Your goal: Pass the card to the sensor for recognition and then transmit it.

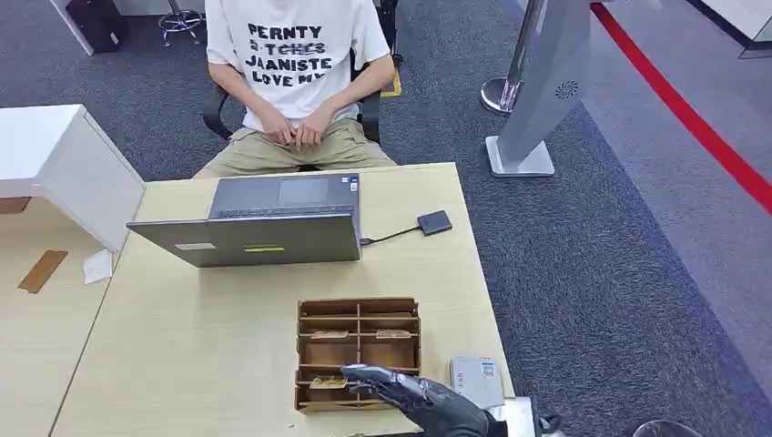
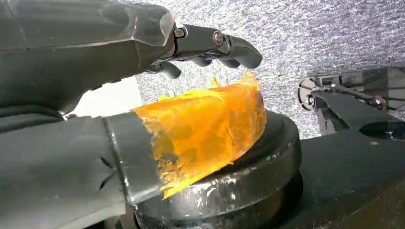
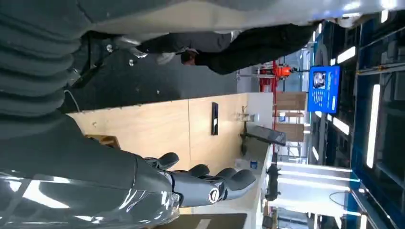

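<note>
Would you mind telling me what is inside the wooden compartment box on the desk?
The wooden box holds cards in its middle compartments and another near the front, under the right hand. The hand covers the front right compartments, so their contents cannot be seen.

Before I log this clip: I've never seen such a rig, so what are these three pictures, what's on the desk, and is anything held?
It is a two-armed humanoid robot. The head view looks down from its body onto a pale wooden desk. On it stand a grey open laptop, a small dark reader on a cable, a brown wooden compartment tray with cards in its slots, and a flat grey device beside the tray. A seated person faces the desk. The dark right hand reaches over the tray's near row; whether it grips a card cannot be told. The other two pictures come from wrist cameras. The left hand, with orange tape on its thumb, hangs over carpet holding nothing.
</note>
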